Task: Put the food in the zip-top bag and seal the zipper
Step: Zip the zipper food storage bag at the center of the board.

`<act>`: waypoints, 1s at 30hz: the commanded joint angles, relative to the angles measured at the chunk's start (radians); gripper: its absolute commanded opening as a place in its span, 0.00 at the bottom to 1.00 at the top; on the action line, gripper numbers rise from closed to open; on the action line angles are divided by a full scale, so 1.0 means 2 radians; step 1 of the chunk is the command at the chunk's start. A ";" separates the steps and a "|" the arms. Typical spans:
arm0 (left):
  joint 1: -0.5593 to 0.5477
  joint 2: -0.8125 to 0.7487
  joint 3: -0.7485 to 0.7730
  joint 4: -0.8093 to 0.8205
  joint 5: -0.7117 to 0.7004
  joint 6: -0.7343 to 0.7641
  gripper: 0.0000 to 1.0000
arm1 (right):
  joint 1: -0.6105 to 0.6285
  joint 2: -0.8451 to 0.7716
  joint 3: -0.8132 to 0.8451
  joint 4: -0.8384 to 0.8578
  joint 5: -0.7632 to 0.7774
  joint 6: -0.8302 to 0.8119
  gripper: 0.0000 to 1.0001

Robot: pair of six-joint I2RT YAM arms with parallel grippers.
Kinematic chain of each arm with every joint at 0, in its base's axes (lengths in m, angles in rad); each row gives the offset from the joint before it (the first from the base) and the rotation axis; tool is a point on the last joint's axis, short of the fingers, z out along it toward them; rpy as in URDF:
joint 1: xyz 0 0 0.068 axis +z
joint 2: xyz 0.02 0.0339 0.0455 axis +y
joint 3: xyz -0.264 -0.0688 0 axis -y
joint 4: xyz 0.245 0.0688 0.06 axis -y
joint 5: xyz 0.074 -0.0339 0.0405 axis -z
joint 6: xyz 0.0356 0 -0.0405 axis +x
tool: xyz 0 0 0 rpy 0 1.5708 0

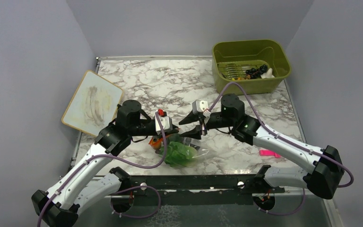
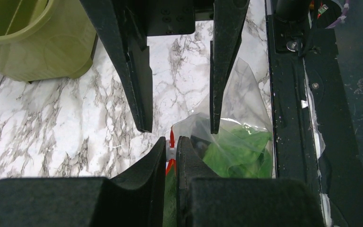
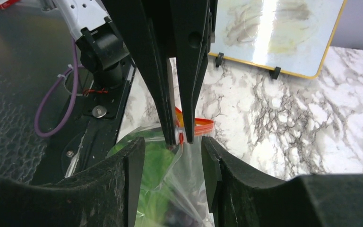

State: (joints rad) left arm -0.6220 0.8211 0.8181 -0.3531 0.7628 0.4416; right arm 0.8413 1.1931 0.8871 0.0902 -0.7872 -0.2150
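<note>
Looking down from overhead, you find the zip-top bag (image 1: 191, 152) at 6 o'clock on the table (image 1: 170, 85) with the lettuce (image 1: 178, 152) inside, and the left gripper (image 1: 174, 137) and right gripper (image 1: 189, 128) meeting above it, their jaws hard to read there. Your left wrist view settles it: the left gripper is pinching the zipper (image 2: 171, 150), while the right one's fingers (image 2: 139, 85) stand spread at 12 o'clock. Only your right wrist view shows that strip running on toward 3 o'clock past the pinch.
</note>
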 commanded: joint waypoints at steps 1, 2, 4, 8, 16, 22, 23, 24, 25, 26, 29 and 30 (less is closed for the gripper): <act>0.001 -0.012 -0.003 0.008 0.006 0.007 0.00 | 0.000 0.000 -0.015 -0.007 0.000 -0.001 0.49; 0.001 -0.013 -0.004 0.010 0.006 0.006 0.00 | 0.000 0.003 -0.017 -0.009 0.004 0.000 0.51; 0.001 -0.013 -0.004 0.014 0.006 0.005 0.00 | 0.000 0.012 -0.017 -0.010 0.014 0.002 0.52; 0.001 -0.011 -0.005 0.018 0.009 0.001 0.00 | 0.003 0.030 -0.008 -0.008 0.026 0.008 0.53; 0.001 -0.016 -0.006 0.027 0.008 -0.006 0.00 | 0.012 0.076 0.029 -0.019 0.045 0.012 0.52; 0.001 -0.020 -0.003 0.035 0.007 -0.016 0.00 | 0.013 0.077 0.032 0.012 0.035 0.023 0.04; 0.002 -0.022 -0.004 0.034 0.004 -0.017 0.00 | 0.013 0.068 0.024 0.027 0.034 0.027 0.01; 0.002 -0.024 -0.005 0.033 0.000 -0.016 0.00 | 0.013 0.057 0.013 0.047 0.032 0.036 0.01; 0.002 -0.026 -0.007 0.029 -0.004 -0.015 0.00 | 0.013 0.046 0.005 0.058 0.032 0.040 0.01; 0.001 -0.029 -0.010 0.026 -0.008 -0.014 0.00 | 0.013 0.036 0.002 0.058 0.030 0.040 0.01; 0.002 -0.033 -0.013 0.011 -0.011 -0.013 0.00 | 0.013 0.012 -0.005 0.052 0.020 0.031 0.01; 0.001 -0.034 -0.015 0.008 -0.011 -0.013 0.00 | 0.013 0.004 -0.011 0.057 0.016 0.032 0.01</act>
State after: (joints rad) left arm -0.6174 0.7784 0.8055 -0.3279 0.7502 0.4175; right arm 0.8646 1.2896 0.8814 0.1066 -0.7303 -0.1589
